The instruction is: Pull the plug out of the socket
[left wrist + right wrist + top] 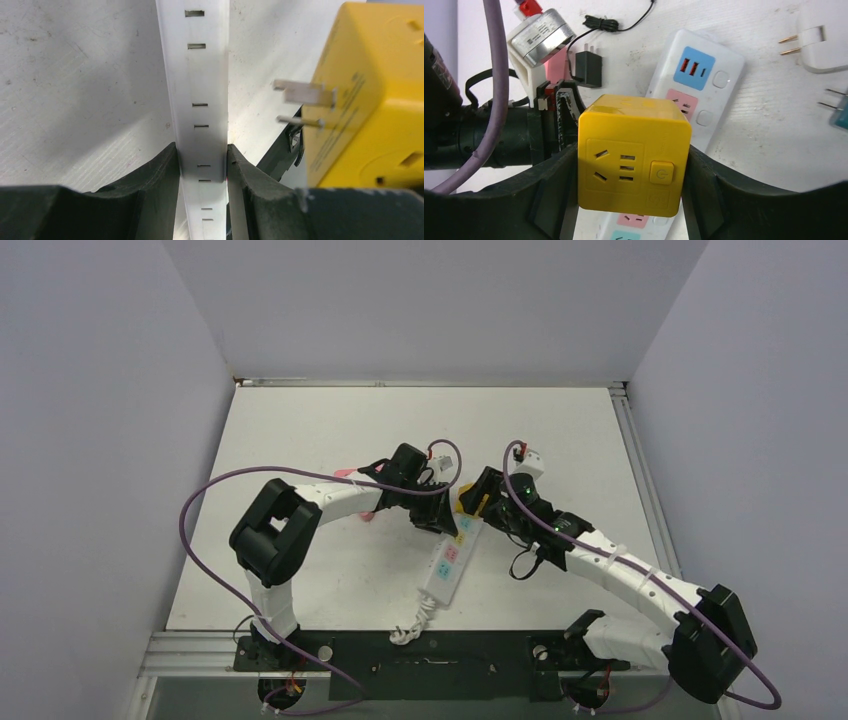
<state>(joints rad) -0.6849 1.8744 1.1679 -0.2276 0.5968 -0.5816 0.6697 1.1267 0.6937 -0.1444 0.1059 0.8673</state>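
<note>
Prongs (305,93) bare, plug (634,150) sits clenched in right claw (631,170); left claw (202,170) clamps half-hidden socket (197,75).

socket (452,558) off table (330,430) | left pincer (202,170) astride its middle | plug (634,152) in right pincer (631,167), beside socket, apart

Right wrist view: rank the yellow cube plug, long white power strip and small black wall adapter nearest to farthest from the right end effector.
1. Yellow cube plug: clamped in the right end effector.
2. Long white power strip: just behind the cube.
3. Small black wall adapter: farther, upper left.
</note>
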